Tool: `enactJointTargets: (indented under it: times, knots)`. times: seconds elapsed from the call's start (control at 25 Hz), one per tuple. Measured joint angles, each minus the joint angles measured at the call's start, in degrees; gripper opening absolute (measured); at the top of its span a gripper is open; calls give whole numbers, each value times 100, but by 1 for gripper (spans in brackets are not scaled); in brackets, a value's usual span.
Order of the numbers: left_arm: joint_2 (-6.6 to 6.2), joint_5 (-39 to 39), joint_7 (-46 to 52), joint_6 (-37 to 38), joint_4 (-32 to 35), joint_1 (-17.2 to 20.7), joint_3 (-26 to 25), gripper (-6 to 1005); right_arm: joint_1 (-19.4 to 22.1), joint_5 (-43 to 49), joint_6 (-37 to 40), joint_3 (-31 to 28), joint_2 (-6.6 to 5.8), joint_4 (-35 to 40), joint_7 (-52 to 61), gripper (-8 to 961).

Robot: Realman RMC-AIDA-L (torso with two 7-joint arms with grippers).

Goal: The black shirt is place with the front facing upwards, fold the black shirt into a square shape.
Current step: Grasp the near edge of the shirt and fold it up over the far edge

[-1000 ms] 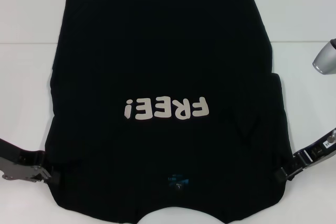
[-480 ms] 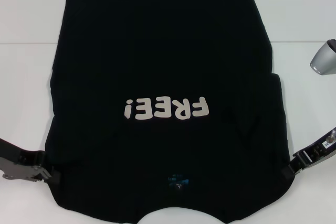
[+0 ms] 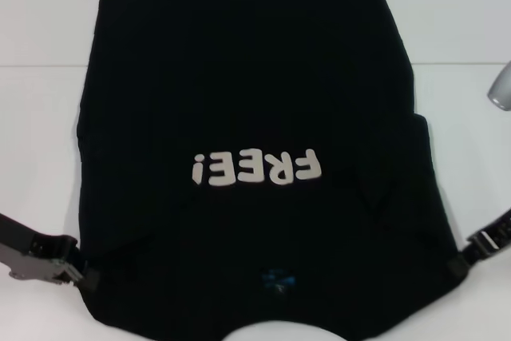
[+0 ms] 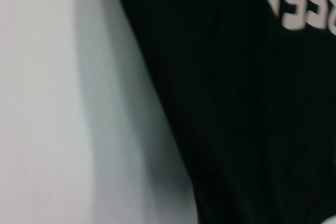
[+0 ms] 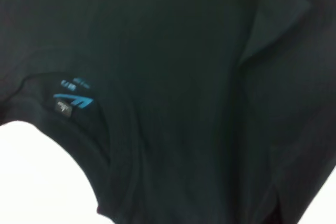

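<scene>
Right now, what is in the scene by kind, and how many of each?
Black shirt: 1
Grippers: 2, left gripper and right gripper, each at a near corner of the shirt
White table: 1
Grey metal part at the right edge: 1
Total: 5

The left wrist view showed the black shirt [image 4: 241, 108] occupying roughly half of the picture, with its edge running as a diagonal line across the view. Part of the chunky white lettering [image 4: 302, 1] was visible near one corner, cut off by the picture's border. The remaining area showed the white table [image 4: 47, 103], bare and pale. A soft grey shadow lay on the table directly alongside the shirt's edge. The cloth appeared plain and dark, with faint lengthwise creases. No gripper fingers appeared in this view.
</scene>
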State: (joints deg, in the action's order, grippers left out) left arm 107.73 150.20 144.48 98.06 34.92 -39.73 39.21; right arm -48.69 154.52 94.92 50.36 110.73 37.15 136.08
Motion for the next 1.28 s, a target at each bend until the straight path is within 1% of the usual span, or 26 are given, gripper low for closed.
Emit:
enactJointTargets:
  times: [0.04, 0.08, 0.2, 0.24, 0.36, 0.48, 0.6, 0.72, 0.8, 0.88, 0.92, 1.0, 1.08, 1.12, 1.16, 1.2, 1.28]
  knots:
    - [0, 0, 0, 0, 0, 0, 0, 26, 0, 25, 82, 0, -29, 0, -58, 61]
    - [-30, -26, -63, 108, -74, -21, -1, 26, 7, 92, 215, 0, -69, 3, -158, 60]
    - [-89, -51, -278, 465, -311, -58, -1, 27, 43, 326, 521, 0, -125, 9, -443, 60]
    - [-101, -49, -384, 635, -378, -61, -2, 27, 59, 423, 630, 0, -127, 10, -550, 60]
    - [-105, -31, -688, 1166, -510, -40, 19, 32, 142, 649, 1055, 2, -89, 12, -956, 60]
    - [-60, -13, -919, 1516, -605, 27, 93, 36, 222, 791, 1318, 4, -21, 13, -1255, 60]
    - [-35, -30, -982, 1476, -597, 89, 77, 41, 290, 819, 1304, -55, 41, 11, -1332, 60]
    - [-42, -61, -1019, 1344, -589, 86, -48, 45, 317, 676, 1233, -258, 49, 4, -1338, 61]
    - [-60, -62, -1022, 1240, -578, 33, -126, 49, 310, 544, 1179, -514, 21, 3, -1339, 61]
    - [-98, -65, -1005, 1094, -558, -39, -316, 52, 298, 397, 1080, -873, -42, 6, -1319, 61]
    - [-133, -65, -982, 982, -551, -87, -512, 53, 294, 307, 994, -1106, -84, 6, -1280, 61]
    - [-199, -69, -951, 707, -549, -173, -1039, 56, 290, 96, 715, -1623, -203, 10, -1160, 61]
    - [-235, -74, -924, 414, -549, -230, -1523, 59, 318, -200, 359, -2095, -320, 5, -1018, 60]
    - [-258, -77, -889, 172, -561, -253, -1887, 61, 345, -382, 178, -2269, -354, -19, -981, 60]
    - [-266, -80, -860, -30, -580, -264, -2130, 62, 379, -599, -14, -2433, -386, -40, -955, 60]
    - [-264, -114, -830, -326, -604, -273, -2406, 64, 421, -847, -204, -2560, -397, -68, -953, 60]
    - [-225, -206, -813, -738, -631, -267, -2693, 67, 522, -1384, -555, -2697, -352, -82, -975, 60]
